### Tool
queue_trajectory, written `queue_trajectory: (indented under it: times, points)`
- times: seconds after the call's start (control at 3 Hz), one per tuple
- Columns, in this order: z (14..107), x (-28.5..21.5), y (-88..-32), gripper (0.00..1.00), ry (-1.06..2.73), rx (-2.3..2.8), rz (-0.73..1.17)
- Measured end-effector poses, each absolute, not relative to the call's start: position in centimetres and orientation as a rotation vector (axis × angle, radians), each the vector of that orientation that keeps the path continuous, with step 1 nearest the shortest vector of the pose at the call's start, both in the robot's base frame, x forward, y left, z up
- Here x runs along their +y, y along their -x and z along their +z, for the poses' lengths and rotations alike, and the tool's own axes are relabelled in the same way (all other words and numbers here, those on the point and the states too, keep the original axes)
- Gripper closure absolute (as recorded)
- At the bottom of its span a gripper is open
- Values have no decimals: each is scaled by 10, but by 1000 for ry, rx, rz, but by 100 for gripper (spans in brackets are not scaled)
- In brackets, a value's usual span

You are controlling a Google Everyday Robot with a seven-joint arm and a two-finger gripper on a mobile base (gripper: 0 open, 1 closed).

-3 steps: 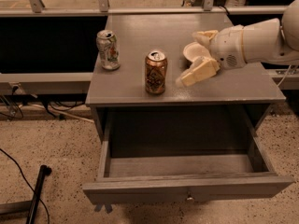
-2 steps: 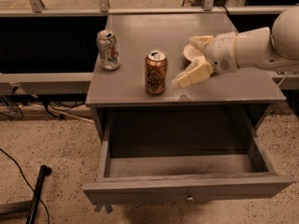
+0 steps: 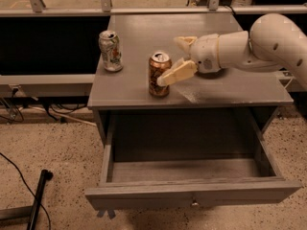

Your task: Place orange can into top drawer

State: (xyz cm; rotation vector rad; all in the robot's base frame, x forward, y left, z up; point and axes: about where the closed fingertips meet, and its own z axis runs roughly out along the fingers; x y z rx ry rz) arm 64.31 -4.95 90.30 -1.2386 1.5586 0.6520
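Note:
The orange can (image 3: 156, 71) stands upright near the front edge of the grey cabinet top (image 3: 230, 87). My gripper (image 3: 171, 61) reaches in from the right at can height, open. Its near finger (image 3: 176, 73) overlaps the can's right side, and its far finger (image 3: 184, 41) is behind and to the right of the can. The can is not lifted. The top drawer (image 3: 144, 194) is pulled out below the cabinet top, with a small metal knob (image 3: 194, 204) on its front panel, and nothing shows inside it.
A pale white-green dented can (image 3: 111, 51) stands on the cabinet top to the left of the orange can. A metal rail (image 3: 72, 11) runs along the back. Cables (image 3: 19, 176) and a dark bar (image 3: 38, 200) lie on the speckled floor at left.
My gripper has moved left across the cabinet top and now reaches the orange can's right side. The cans and the drawer have not moved.

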Motion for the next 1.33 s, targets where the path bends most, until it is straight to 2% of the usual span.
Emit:
queue_trajectory:
  times: [0.33,1.33]
  points:
    - [908,-23,-647,0,1269,1491,712]
    - [914,-9,-637,0,1247,1457,750]
